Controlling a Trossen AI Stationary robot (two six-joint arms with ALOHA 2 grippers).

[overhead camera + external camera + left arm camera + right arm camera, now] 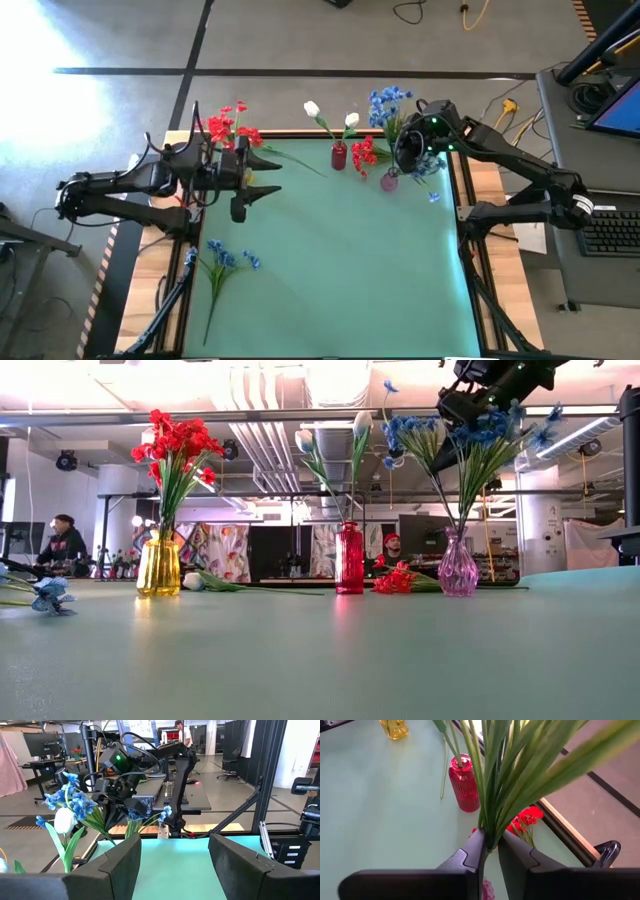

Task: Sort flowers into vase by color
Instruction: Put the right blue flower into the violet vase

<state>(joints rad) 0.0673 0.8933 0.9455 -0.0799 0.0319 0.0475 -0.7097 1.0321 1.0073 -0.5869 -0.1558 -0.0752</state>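
My right gripper (490, 837) is above the pink vase (458, 568) at the table's far right, shut on a blue spray (470, 440). A red vase (349, 560) holds white tulips (335, 440). A yellow vase (159, 568) at far left holds red blooms (175, 445). Loose on the table lie a red flower (363, 155) between the red and pink vases, a white tulip (197, 582) beside the yellow vase, and a blue spray (225, 258) near the left edge. My left gripper (172, 860) hovers open by the yellow vase. My right gripper pinches the blue spray's green stems (492, 827) between its two fingers, coming from above and pointing down. The stems run on down into the pink vase's mouth (455, 532). The blooms and leaves fan out around the gripper, roughly upright.
The table's middle and near half are bare green surface (340, 270). The wooden far edge (290, 132) runs just behind the vases. Beyond the table, desks, screens and people show in the room.
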